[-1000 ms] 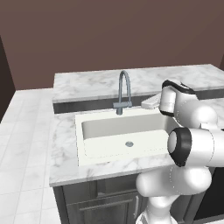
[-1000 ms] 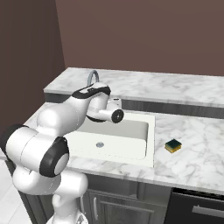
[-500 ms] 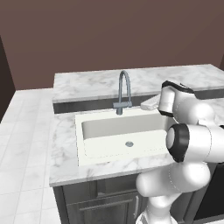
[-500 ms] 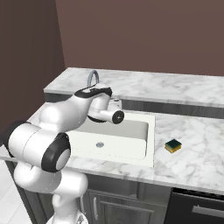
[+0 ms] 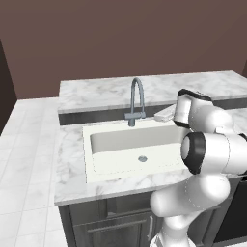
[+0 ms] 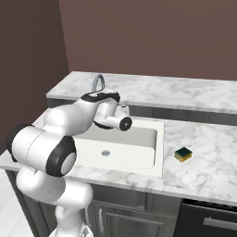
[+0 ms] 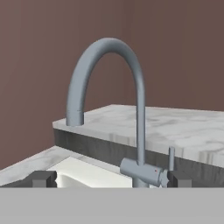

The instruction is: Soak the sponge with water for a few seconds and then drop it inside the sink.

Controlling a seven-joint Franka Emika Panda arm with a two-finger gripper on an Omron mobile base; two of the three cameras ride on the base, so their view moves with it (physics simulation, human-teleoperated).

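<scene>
The sponge (image 6: 183,154), yellow with a dark top, lies on the marble counter right of the sink (image 6: 159,155). The white sink (image 5: 123,141) has a round grey drain (image 5: 142,158) and its far corner (image 7: 81,171) shows in the hand view. My gripper (image 7: 109,179) is open and empty, and its dark fingertips (image 7: 43,178) flank the base of the faucet (image 7: 139,109) from a short way off. In the left base view the gripper (image 5: 163,114) hovers over the sink's back right corner, pointing at the faucet (image 5: 137,99). The water is out of view.
A raised marble ledge (image 5: 106,91) runs behind the sink, against a brown wall. The faucet's small lever (image 7: 171,156) stands at the right of its base. My own arm (image 6: 78,118) leans over the sink's left side. Marble counter (image 6: 208,162) stretches right of the sponge.
The arm has shifted only slightly, the hand staying by the faucet. The gripper stays open and the sponge has not moved.
</scene>
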